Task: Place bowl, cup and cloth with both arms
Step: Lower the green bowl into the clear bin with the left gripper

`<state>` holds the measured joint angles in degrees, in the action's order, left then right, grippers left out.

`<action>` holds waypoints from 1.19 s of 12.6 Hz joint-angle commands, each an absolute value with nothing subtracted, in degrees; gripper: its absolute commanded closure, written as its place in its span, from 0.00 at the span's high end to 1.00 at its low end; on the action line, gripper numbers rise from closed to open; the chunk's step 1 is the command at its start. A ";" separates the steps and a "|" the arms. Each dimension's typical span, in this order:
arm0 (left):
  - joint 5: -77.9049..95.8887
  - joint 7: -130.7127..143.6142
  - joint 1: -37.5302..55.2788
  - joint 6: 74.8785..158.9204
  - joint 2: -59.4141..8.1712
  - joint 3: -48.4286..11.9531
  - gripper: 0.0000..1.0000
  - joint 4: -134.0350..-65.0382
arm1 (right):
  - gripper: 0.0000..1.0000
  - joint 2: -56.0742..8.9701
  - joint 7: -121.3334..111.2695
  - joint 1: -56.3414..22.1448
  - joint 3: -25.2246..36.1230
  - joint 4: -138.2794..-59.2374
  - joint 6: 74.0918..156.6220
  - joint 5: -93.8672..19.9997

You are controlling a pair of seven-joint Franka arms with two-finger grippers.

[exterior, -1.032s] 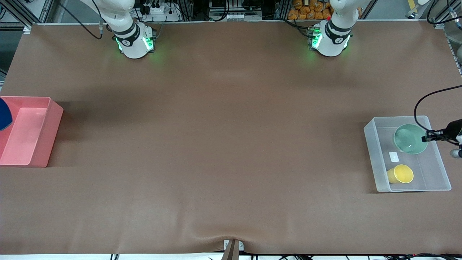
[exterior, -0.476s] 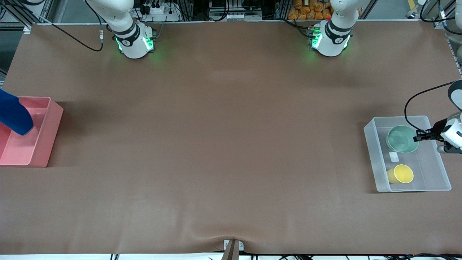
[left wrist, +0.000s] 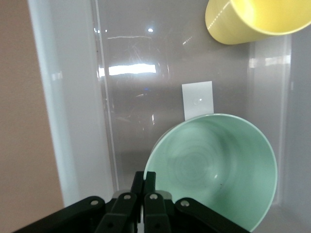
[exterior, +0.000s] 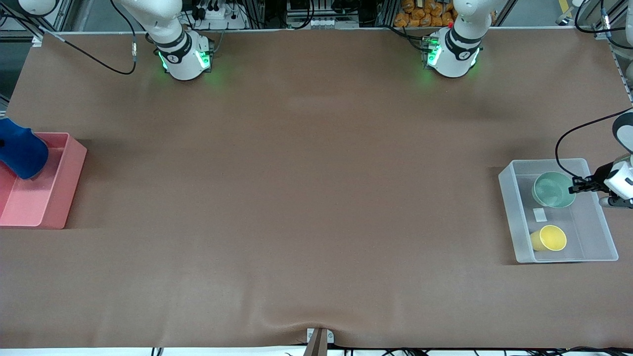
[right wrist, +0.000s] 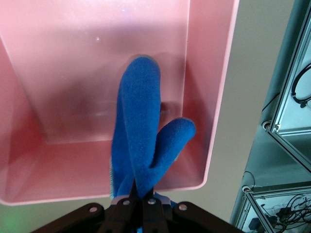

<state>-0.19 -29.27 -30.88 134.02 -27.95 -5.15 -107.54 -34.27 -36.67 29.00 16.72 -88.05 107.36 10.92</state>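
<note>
The mint-green bowl (exterior: 553, 189) is tilted over the clear plastic tub (exterior: 514, 217) at the left arm's end of the table. My left gripper (exterior: 576, 187) is shut on its rim; the left wrist view shows the gripper (left wrist: 144, 177) pinching the bowl (left wrist: 214, 167). The yellow cup (exterior: 549, 238) stands upright in the tub, nearer the front camera than the bowl, and shows in the left wrist view (left wrist: 257, 19). My right gripper (right wrist: 145, 195) is shut on the blue cloth (right wrist: 141, 126), which hangs over the pink bin (right wrist: 214, 111). The front view shows the cloth (exterior: 21, 151) at its edge.
The pink bin (exterior: 59, 193) stands at the right arm's end of the table. A small white label (exterior: 540, 214) lies on the tub floor between bowl and cup. The two arm bases (exterior: 184, 57) (exterior: 452, 54) stand along the table's top edge.
The cloth has come further into the front view, over the pink bin. The left gripper and the bowl have shifted a little toward the table's middle.
</note>
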 commanded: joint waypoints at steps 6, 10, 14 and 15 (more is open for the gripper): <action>-1.41 -32.96 -30.85 135.70 -27.16 -5.80 1.00 -107.49 | 0.97 -37.71 -36.47 31.64 15.65 -87.28 112.94 8.35; -1.49 -32.78 -30.32 134.92 -25.15 -6.59 1.00 -106.52 | 1.00 -36.92 -36.56 30.50 15.47 -86.49 112.50 8.17; -1.41 -32.26 -28.58 129.74 -22.59 -7.65 1.00 -103.11 | 1.00 -31.75 -37.09 27.87 14.94 -86.04 111.28 8.17; -1.41 -31.30 -25.87 128.42 -22.33 -6.52 1.00 -102.66 | 1.00 -29.73 -36.92 26.56 14.94 -86.04 109.36 8.17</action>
<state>-0.41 -32.53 -29.06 131.35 -23.55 -7.50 -103.62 -34.72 -36.74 28.82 15.08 -85.00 112.45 8.93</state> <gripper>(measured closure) 0.000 0.000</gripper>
